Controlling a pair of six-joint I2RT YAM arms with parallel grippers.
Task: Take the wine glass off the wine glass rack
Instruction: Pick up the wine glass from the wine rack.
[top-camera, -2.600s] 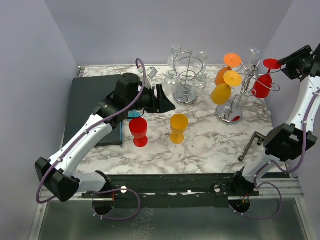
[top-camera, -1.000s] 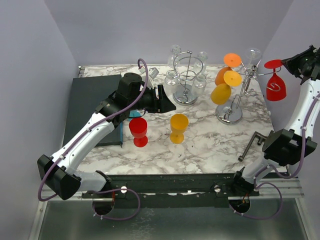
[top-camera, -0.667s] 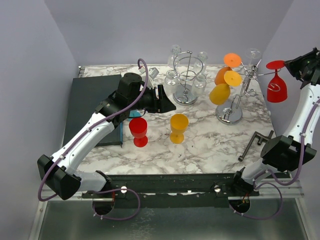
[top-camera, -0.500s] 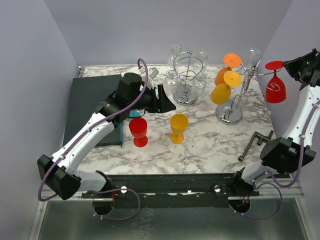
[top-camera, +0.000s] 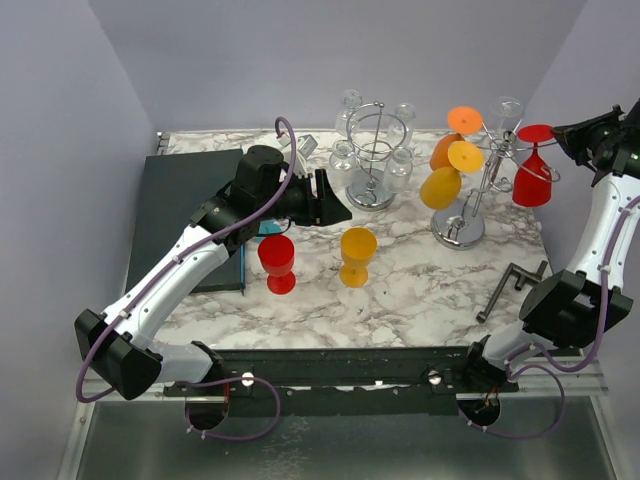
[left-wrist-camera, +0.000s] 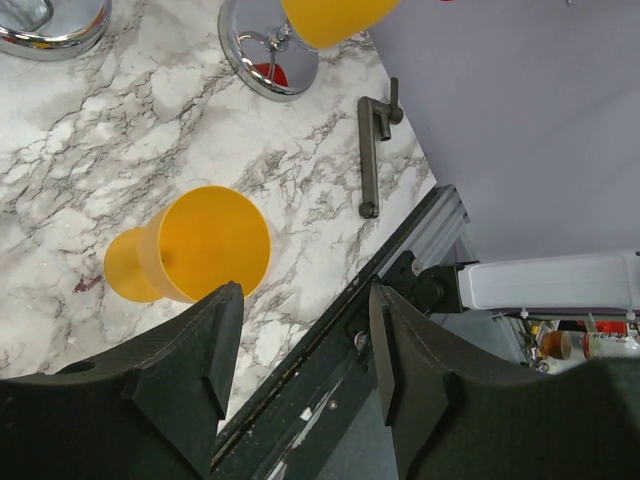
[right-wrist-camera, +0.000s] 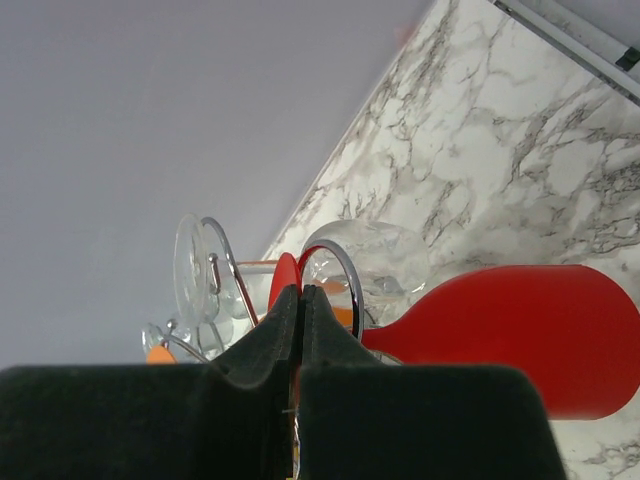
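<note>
Our right jaws are clamped on the foot of the red wine glass, which hangs bowl-down just beside the rack's outer arm. We should draw it outward, level, until it clears the hook. Our left jaws gape empty.

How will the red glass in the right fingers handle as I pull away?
The red wine glass hangs bowl-down, pinched at its foot's edge by the right fingers, so it will likely swing. It looks like opaque plastic: probably light, not brittle. The rack wire beside it could snag it.
</note>
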